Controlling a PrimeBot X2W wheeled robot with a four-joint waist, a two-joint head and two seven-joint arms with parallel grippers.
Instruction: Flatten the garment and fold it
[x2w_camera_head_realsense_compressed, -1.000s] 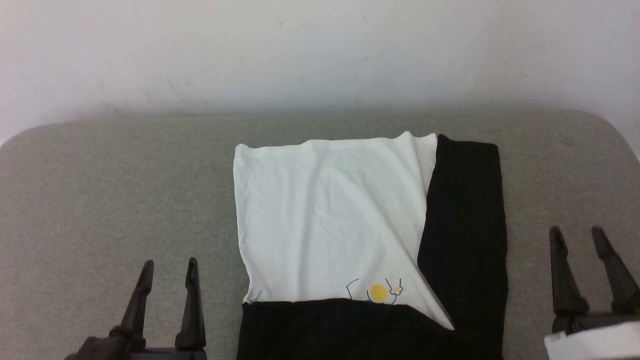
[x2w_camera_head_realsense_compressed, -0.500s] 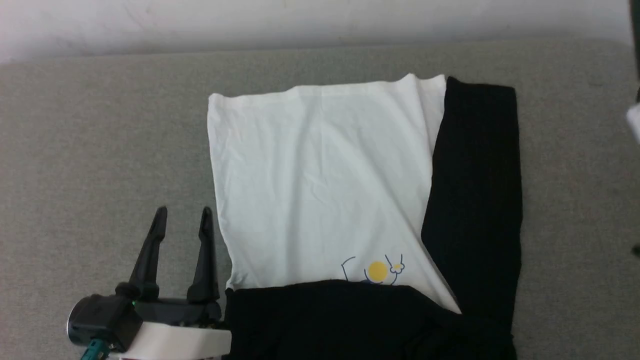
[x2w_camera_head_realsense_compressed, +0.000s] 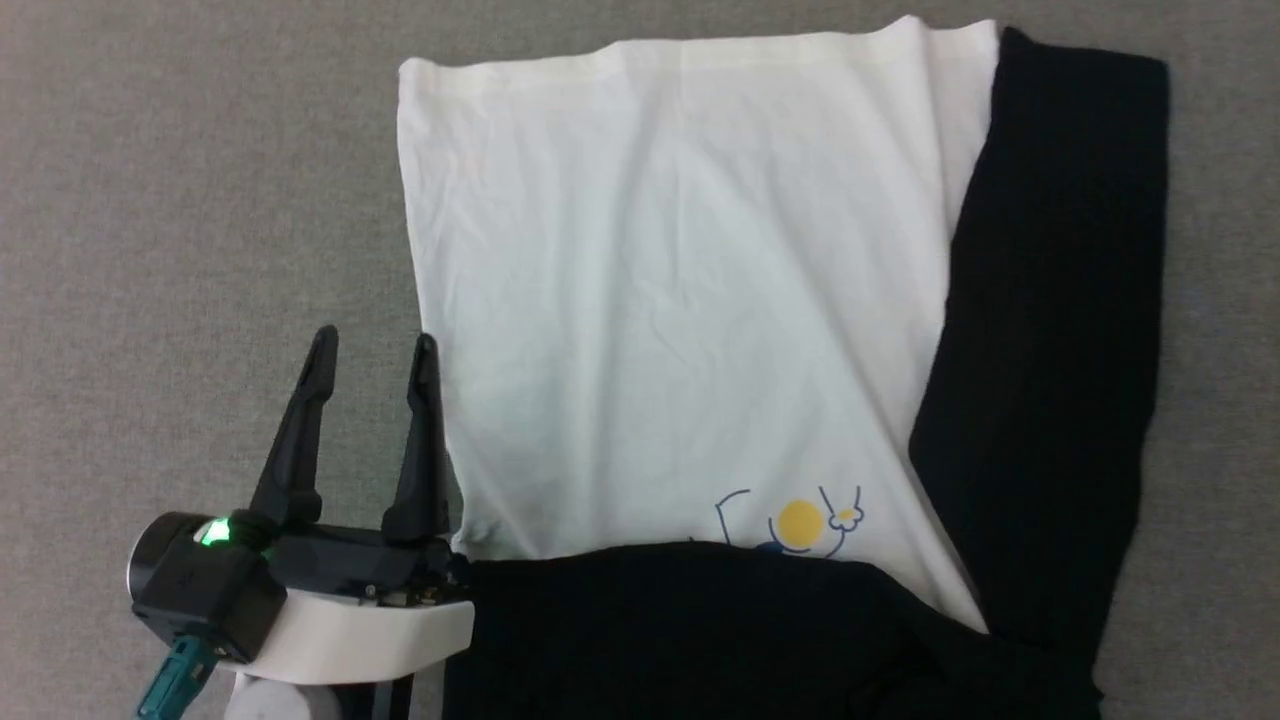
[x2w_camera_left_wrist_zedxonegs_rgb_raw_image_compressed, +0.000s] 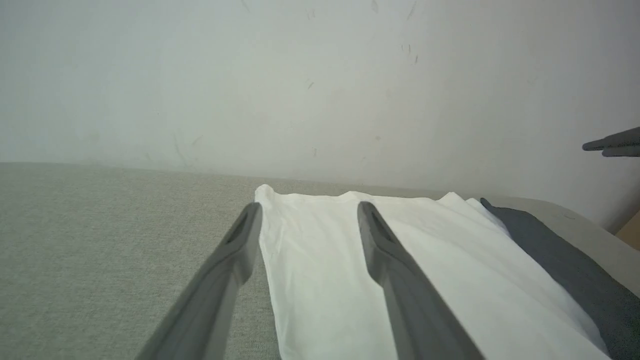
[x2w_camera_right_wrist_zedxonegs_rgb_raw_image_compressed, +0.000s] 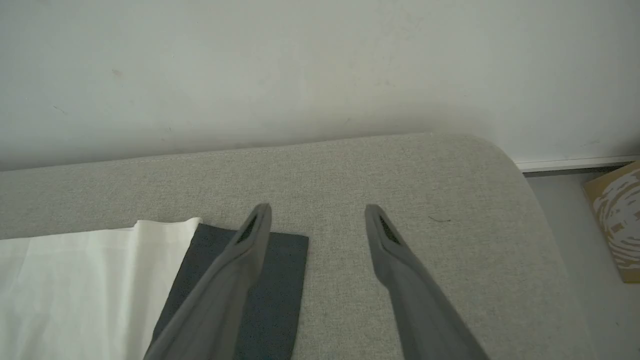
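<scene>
The garment (x2w_camera_head_realsense_compressed: 660, 300) lies flat on the grey cushion, white body up. One black sleeve (x2w_camera_head_realsense_compressed: 1050, 350) is folded along its right side and another black part (x2w_camera_head_realsense_compressed: 700, 630) lies across its near end. A small yellow print (x2w_camera_head_realsense_compressed: 800, 522) sits near that end. My left gripper (x2w_camera_head_realsense_compressed: 372, 340) stands open and empty just left of the garment's left edge, its right finger (x2w_camera_head_realsense_compressed: 420, 440) at the hem. In the left wrist view the left gripper (x2w_camera_left_wrist_zedxonegs_rgb_raw_image_compressed: 308, 207) straddles that edge of the garment (x2w_camera_left_wrist_zedxonegs_rgb_raw_image_compressed: 450, 260). My right gripper (x2w_camera_right_wrist_zedxonegs_rgb_raw_image_compressed: 317, 207) is open and empty above the black sleeve's far corner (x2w_camera_right_wrist_zedxonegs_rgb_raw_image_compressed: 280, 280).
The grey cushion (x2w_camera_head_realsense_compressed: 150, 200) reaches left of the garment and ends against a white wall (x2w_camera_left_wrist_zedxonegs_rgb_raw_image_compressed: 300, 75). Its rounded right end (x2w_camera_right_wrist_zedxonegs_rgb_raw_image_compressed: 500, 160) drops to the floor, where a cardboard box (x2w_camera_right_wrist_zedxonegs_rgb_raw_image_compressed: 617, 220) stands. My right gripper's fingertips (x2w_camera_left_wrist_zedxonegs_rgb_raw_image_compressed: 612, 145) show at the left wrist view's right edge.
The head camera has tipped down toward the garment, which now looks larger. My left gripper has come forward to the garment's left edge. Both grippers stay open.
</scene>
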